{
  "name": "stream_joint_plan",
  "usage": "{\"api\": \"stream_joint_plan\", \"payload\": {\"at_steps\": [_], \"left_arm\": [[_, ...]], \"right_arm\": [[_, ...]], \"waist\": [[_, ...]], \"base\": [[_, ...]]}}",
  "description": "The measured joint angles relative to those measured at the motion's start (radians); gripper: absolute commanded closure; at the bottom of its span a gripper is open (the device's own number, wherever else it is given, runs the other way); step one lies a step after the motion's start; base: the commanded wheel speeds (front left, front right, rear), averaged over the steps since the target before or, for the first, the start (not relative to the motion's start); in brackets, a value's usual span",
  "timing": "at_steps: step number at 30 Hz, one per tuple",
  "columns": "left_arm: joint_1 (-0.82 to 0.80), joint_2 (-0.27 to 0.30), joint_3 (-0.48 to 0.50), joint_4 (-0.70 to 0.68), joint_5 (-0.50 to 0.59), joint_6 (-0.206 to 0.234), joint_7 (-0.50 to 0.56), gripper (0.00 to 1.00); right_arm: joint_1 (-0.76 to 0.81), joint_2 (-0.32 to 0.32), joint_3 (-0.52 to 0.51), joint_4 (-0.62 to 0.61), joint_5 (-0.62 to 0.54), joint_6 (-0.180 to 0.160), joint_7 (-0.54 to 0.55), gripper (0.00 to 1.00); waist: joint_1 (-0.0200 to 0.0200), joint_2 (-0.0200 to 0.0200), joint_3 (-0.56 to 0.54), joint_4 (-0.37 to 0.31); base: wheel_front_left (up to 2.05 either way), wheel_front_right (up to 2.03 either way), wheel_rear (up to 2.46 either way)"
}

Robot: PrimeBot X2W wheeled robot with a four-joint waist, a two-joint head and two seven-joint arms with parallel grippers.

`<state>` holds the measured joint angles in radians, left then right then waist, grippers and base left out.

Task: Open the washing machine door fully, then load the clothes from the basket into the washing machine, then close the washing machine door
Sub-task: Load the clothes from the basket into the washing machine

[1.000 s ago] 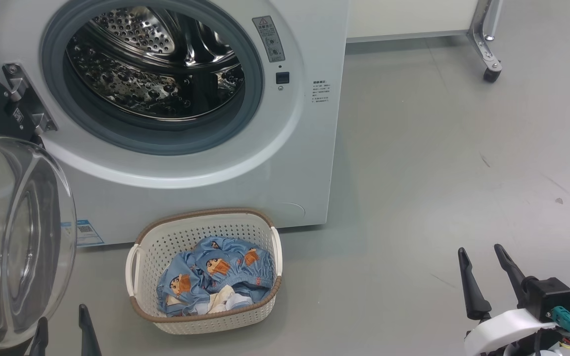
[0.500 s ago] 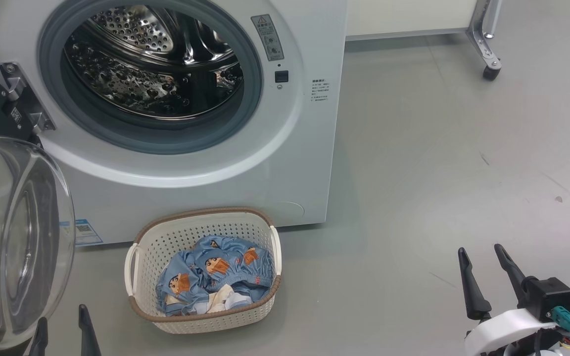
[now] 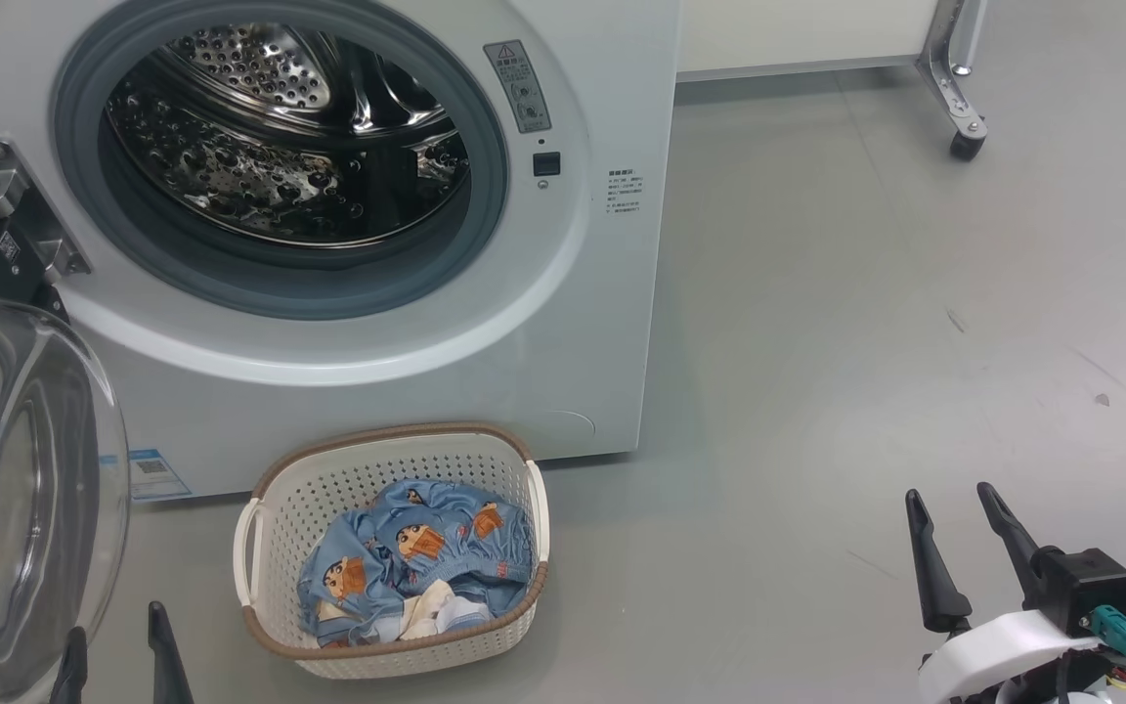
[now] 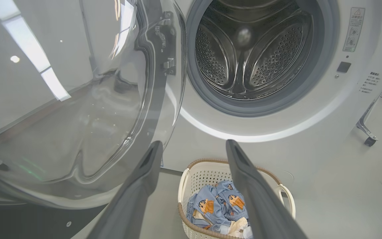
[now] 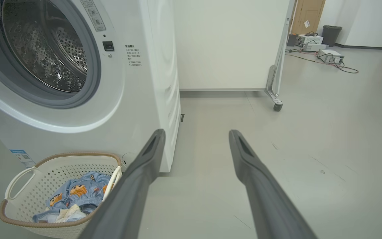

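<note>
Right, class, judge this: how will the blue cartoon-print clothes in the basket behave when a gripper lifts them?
Probably floppy: the blue cartoon-print clothes lie crumpled in the basket, so they would likely drape from a pinch. Likely light: the fabric looks thin. The pieces overlap, so lifting one may drag the small cream piece along.

One washer [image 3: 573, 323], one basket [image 3: 397, 469], maybe two garments [image 3: 426, 557]

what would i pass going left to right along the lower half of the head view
washing machine door → basket with the clothes in it → right tool
</note>
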<state>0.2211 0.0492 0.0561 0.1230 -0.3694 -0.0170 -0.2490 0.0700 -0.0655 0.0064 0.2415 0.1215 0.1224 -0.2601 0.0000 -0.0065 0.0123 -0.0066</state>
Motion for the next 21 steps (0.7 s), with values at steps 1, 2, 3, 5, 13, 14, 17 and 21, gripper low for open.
{"api": "stream_joint_plan", "payload": {"at_steps": [1,2,3,5,13,14,17,21], "left_arm": [[0.0,0.0,0.0,0.0,0.0,0.0,0.0,0.0],[0.0,-0.001,0.001,0.0,0.0,0.0,0.0,0.0],[0.0,-0.001,0.002,0.0,0.001,0.0,0.0,0.0],[0.0,-0.001,0.007,-0.001,0.009,0.0,0.0,0.0],[-0.002,-0.001,0.018,-0.002,0.018,0.002,0.0,0.0],[-0.002,-0.002,0.018,-0.002,0.02,0.002,0.0,0.0],[-0.002,-0.002,0.018,-0.003,0.023,0.002,0.0,0.0],[-0.002,-0.002,0.018,-0.003,0.025,0.002,0.0,0.0]], "right_arm": [[0.0,0.0,0.0,0.0,0.0,0.0,0.0,0.0],[0.0,0.0,0.0,0.0,0.0,0.0,0.0,0.0],[0.0,0.0,0.0,0.0,0.001,0.0,0.0,0.0],[0.0,0.0,0.0,0.0,0.001,0.0,0.0,0.0],[0.0,-0.002,0.0,0.0,0.001,0.0,0.0,0.0],[0.0,-0.002,0.0,0.0,0.001,0.0,0.0,0.0],[0.0,-0.002,0.0,0.0,0.001,0.0,0.0,0.0],[0.0,-0.002,0.0,0.0,0.001,0.0,0.0,0.0]], "waist": [[0.0,0.0,0.0,0.0],[0.0,0.0,0.001,0.0],[0.0,0.0,0.001,0.0],[0.0,0.0,0.003,0.0],[0.0,0.0,0.005,0.002],[0.0,0.0,0.005,0.002],[0.0,0.0,0.005,0.001],[0.0,0.0,0.005,0.0]], "base": [[0.84,-0.84,0.0],[0.89,-0.89,0.0],[0.93,-0.93,0.0],[0.99,-0.99,0.0],[0.9,-0.9,0.0],[0.72,-0.72,0.0],[0.61,-0.61,0.0],[0.45,-0.45,0.0]]}}
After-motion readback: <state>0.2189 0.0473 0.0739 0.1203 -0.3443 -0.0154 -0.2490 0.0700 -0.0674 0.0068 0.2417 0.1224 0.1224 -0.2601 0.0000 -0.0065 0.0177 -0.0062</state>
